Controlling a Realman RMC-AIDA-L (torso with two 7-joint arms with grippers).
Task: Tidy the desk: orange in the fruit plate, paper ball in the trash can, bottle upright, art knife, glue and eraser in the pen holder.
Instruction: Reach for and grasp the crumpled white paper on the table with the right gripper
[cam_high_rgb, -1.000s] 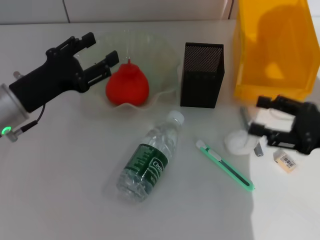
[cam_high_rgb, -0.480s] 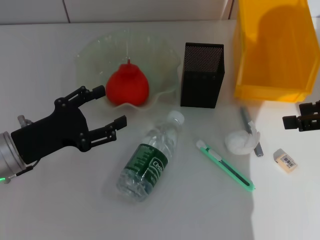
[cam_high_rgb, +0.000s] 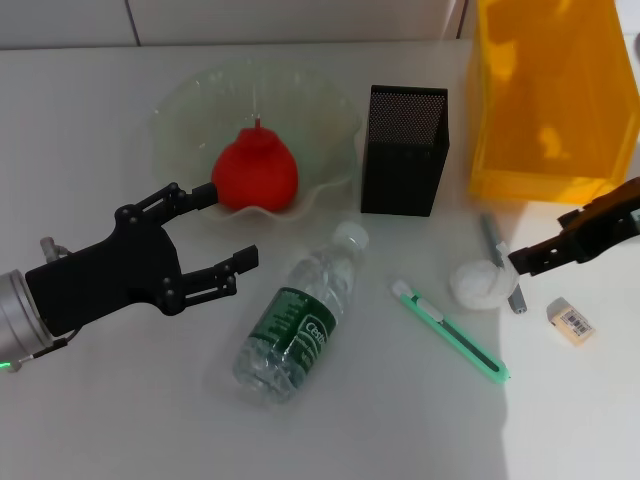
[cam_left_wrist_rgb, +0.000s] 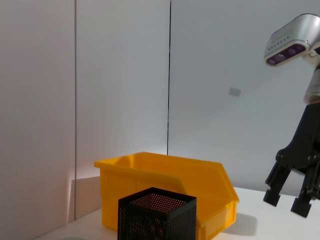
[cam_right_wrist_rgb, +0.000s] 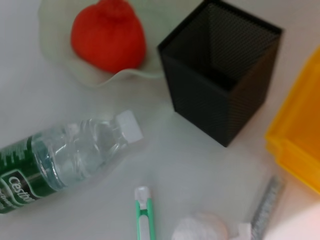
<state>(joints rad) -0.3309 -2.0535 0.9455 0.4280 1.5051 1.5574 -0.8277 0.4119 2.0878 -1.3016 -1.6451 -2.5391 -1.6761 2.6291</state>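
The orange (cam_high_rgb: 255, 170) lies in the glass fruit plate (cam_high_rgb: 190, 100). A clear bottle (cam_high_rgb: 300, 315) with a green label lies on its side. My left gripper (cam_high_rgb: 225, 225) is open, just left of the bottle's neck. Right of the black mesh pen holder (cam_high_rgb: 403, 150) are the white paper ball (cam_high_rgb: 480, 285), the green art knife (cam_high_rgb: 450, 330), the grey glue stick (cam_high_rgb: 492, 240) and the eraser (cam_high_rgb: 572, 322). My right gripper (cam_high_rgb: 545, 240) hovers open beside the paper ball. The right wrist view shows the bottle (cam_right_wrist_rgb: 65, 155), art knife (cam_right_wrist_rgb: 144, 215) and pen holder (cam_right_wrist_rgb: 222, 70).
The yellow bin (cam_high_rgb: 545, 100) serving as trash can stands at the back right, close behind the right gripper. Pen holder and plate stand side by side at the back. White table stretches in front of the bottle.
My left gripper came away from the fruit plate, down toward the bottle, still open. The right gripper drew off to the right edge, then swung back in beside the paper ball.
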